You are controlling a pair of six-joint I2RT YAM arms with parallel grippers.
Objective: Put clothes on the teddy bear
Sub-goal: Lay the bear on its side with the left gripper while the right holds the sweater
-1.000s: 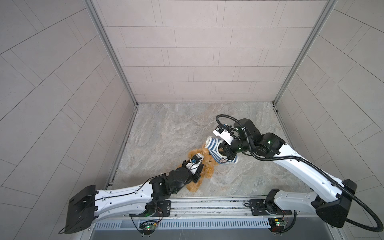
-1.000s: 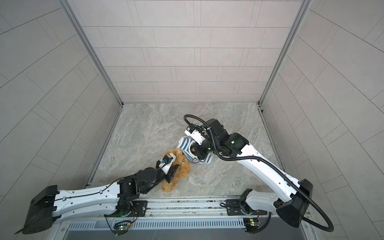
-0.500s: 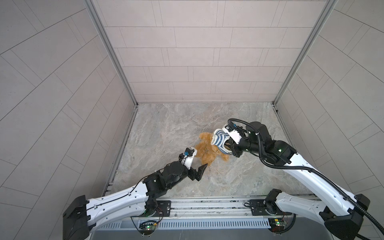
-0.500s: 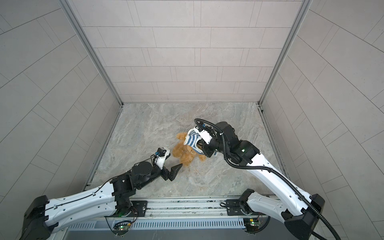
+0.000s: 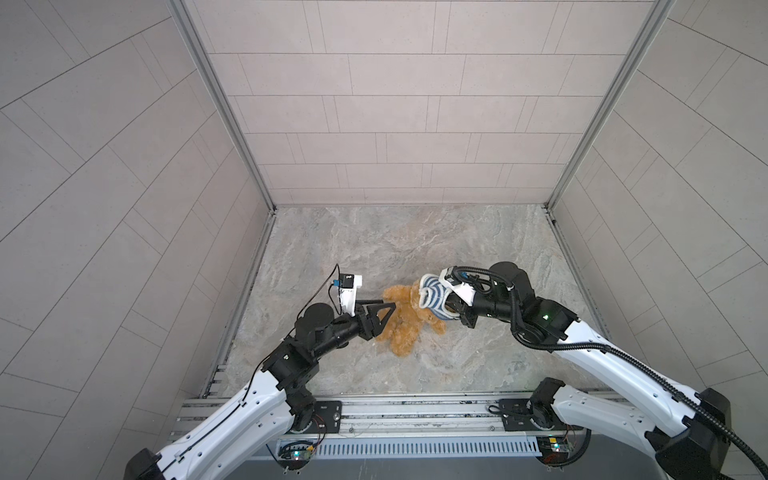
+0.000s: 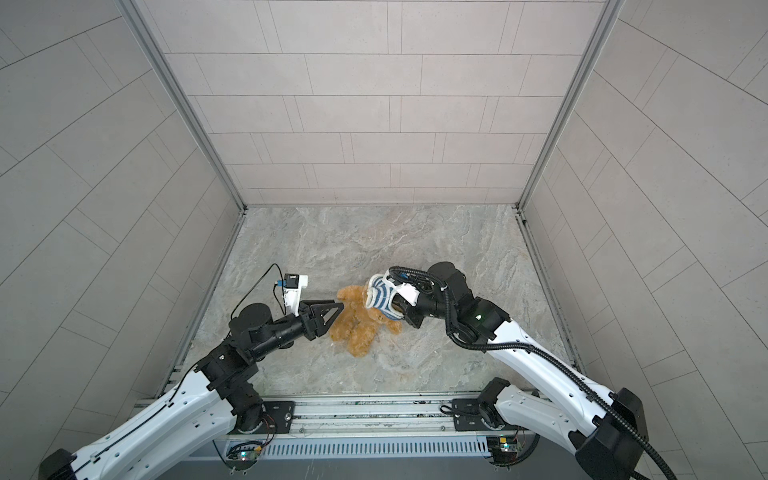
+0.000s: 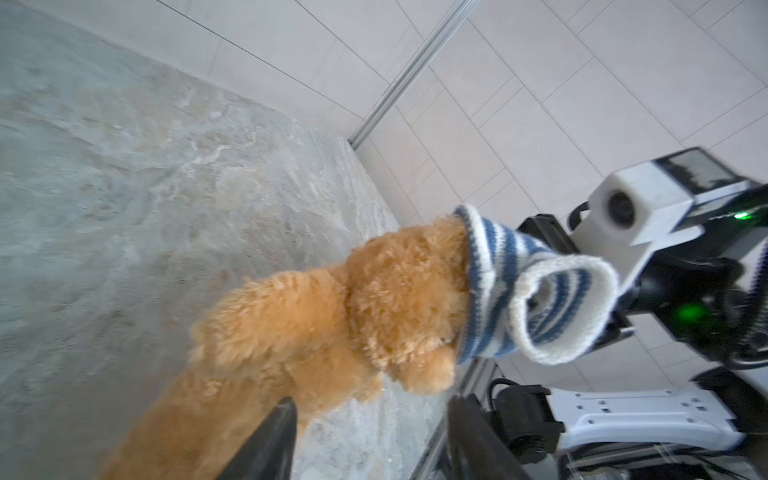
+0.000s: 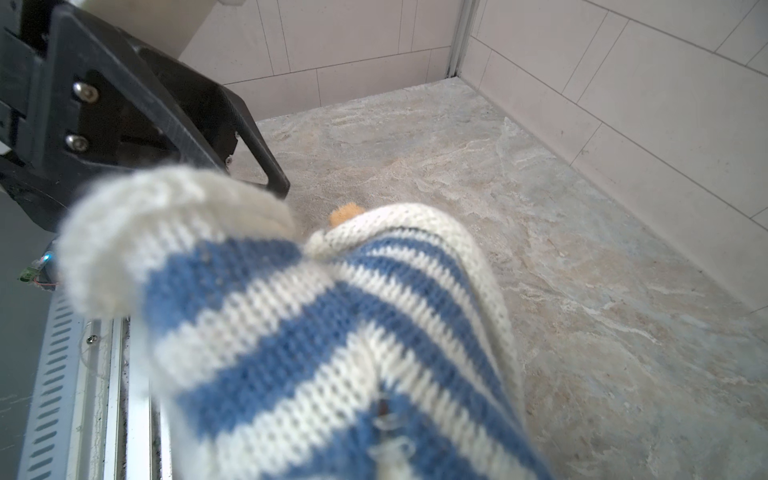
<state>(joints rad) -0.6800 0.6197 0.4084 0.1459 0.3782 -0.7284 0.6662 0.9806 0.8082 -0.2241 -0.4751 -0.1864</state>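
L hand (image 7: 372,401) agape beside bear (image 7: 316,316), wrist-cam clearest

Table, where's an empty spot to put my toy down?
Bare table lies behind the bear, up to the back wall, and in front of it, toward the rail. The middle is crowded: bear, shirt, left gripper and right gripper meet there.

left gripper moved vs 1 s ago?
Yes. The left gripper has moved away from the front rail toward the back wall. It was over the bear's lower body and now sits beside the teddy bear.
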